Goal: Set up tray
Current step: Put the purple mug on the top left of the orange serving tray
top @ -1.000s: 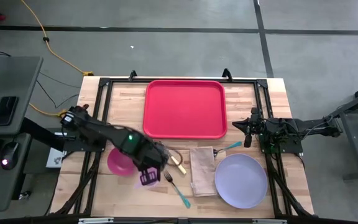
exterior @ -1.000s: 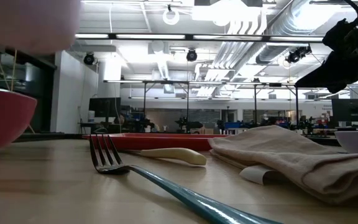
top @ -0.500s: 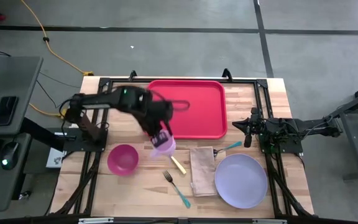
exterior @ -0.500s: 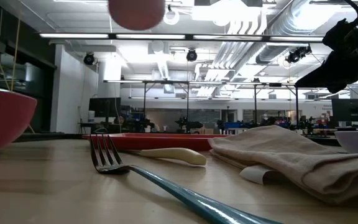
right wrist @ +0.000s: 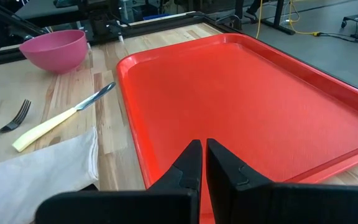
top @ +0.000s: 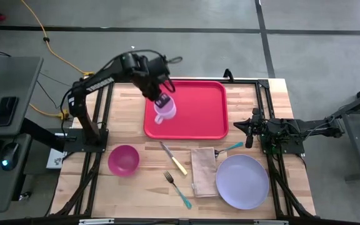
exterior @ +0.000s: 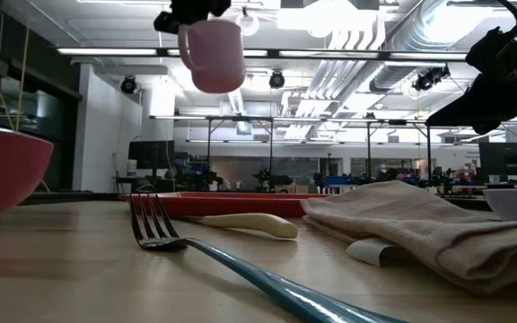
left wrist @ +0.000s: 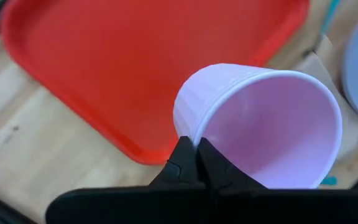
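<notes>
The red tray [top: 186,109] lies flat on the table [top: 124,100], toward twelve o'clock from the table's middle in the high view. The left gripper [top: 162,101] hangs above the tray's nine o'clock side, its jaws pinched on the rim of a lavender cup [top: 165,111]; the left wrist view shows the fingertips [left wrist: 191,158] clamped on the cup's lip with the tray underneath. In the low view the cup [exterior: 212,56] is well clear of the table, in the air. The right gripper [top: 249,134] waits at three o'clock of the tray, jaws closed on nothing, just off the tray's edge. At six o'clock of the tray lie a knife [top: 174,159], a teal fork [top: 177,189] and a folded napkin [top: 204,171]. A pink bowl [top: 124,160] sits toward seven o'clock and a lavender plate [top: 242,181] toward five o'clock.
</notes>
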Controlling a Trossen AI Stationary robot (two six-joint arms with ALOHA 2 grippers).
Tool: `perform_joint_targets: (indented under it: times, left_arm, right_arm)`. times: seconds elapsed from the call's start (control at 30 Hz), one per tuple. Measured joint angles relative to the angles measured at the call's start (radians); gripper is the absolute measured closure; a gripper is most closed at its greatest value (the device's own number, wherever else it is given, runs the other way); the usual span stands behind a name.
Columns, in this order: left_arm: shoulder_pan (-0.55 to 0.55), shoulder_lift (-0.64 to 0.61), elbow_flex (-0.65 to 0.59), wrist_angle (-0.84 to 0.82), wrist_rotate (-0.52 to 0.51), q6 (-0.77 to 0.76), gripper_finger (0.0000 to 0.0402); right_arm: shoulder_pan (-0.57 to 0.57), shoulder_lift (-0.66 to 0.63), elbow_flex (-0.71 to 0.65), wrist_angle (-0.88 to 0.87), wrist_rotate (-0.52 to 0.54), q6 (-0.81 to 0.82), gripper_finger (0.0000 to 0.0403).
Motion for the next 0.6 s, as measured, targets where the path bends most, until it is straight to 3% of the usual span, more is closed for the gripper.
perform_joint_targets:
  times: [0.6]
  left_arm:
    - [0.389,0.028,-0.001,0.002,0.005,0.182,0.0391]
  right_arm:
    - [0.000,0.000,0.000,0.002,0.000,0.005,0.0402]
